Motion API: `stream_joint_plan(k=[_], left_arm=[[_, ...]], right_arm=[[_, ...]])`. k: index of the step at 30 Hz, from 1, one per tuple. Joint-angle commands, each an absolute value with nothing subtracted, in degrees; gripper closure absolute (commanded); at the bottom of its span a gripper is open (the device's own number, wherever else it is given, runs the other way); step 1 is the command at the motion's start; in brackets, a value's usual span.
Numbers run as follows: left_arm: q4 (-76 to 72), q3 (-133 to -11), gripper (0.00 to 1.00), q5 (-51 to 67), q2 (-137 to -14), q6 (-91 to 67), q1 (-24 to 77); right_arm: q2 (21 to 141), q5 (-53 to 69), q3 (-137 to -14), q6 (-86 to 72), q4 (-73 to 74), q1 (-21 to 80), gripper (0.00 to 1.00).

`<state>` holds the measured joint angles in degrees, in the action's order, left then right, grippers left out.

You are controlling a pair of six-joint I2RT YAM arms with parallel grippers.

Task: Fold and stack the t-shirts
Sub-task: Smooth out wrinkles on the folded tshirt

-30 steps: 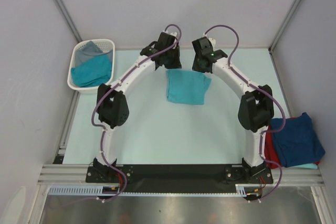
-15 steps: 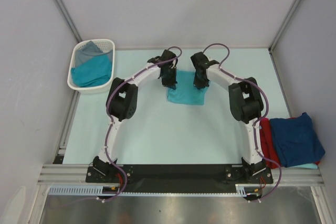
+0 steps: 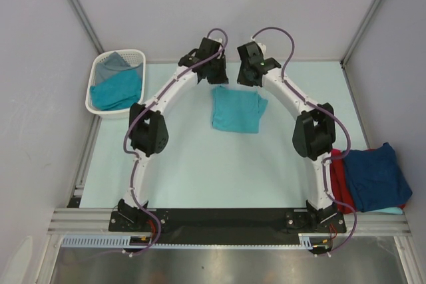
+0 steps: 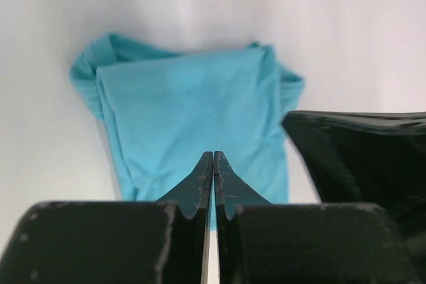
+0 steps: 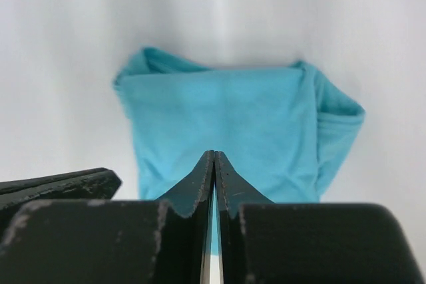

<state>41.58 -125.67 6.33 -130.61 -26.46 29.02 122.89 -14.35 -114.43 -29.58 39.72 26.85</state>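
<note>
I see a plain teal t-shirt (image 3: pixel 237 110), a pale mint desk (image 3: pixel 200 164), a navy t-shirt (image 3: pixel 376 177), a red t-shirt (image 3: pixel 340 187), and a white basket (image 3: pixel 112 113) with a grey t-shirt (image 3: pixel 112 64).

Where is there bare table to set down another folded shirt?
Bare: wide table stretch between teal shirt and near edge. Crowded: basket far left, navy shirt over red shirt near right, left hand and right hand beyond the teal shirt.
</note>
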Motion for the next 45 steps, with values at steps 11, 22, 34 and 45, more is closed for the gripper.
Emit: stream_joint_plan(k=[11,22,34,45], left_arm=[[39.11,-120.33,0.96,12.39,-135.44,-26.72,28.83],[40.61,-117.97,0.98,11.08,-135.2,-26.01,28.83],[36.12,-110.57,0.94,8.43,-118.65,-26.19,30.5],[30.59,-96.33,0.97,11.33,-121.2,-27.25,33.31]], right_arm=[[129.46,-9.41,-109.78,-29.8,37.89,26.98,0.95],[127.99,-11.05,-105.48,-30.06,38.06,25.75,0.98],[108.99,-15.64,-96.34,-29.09,38.85,27.95,0.92],[111.79,-13.71,-81.13,-32.17,32.26,30.23,0.94]])
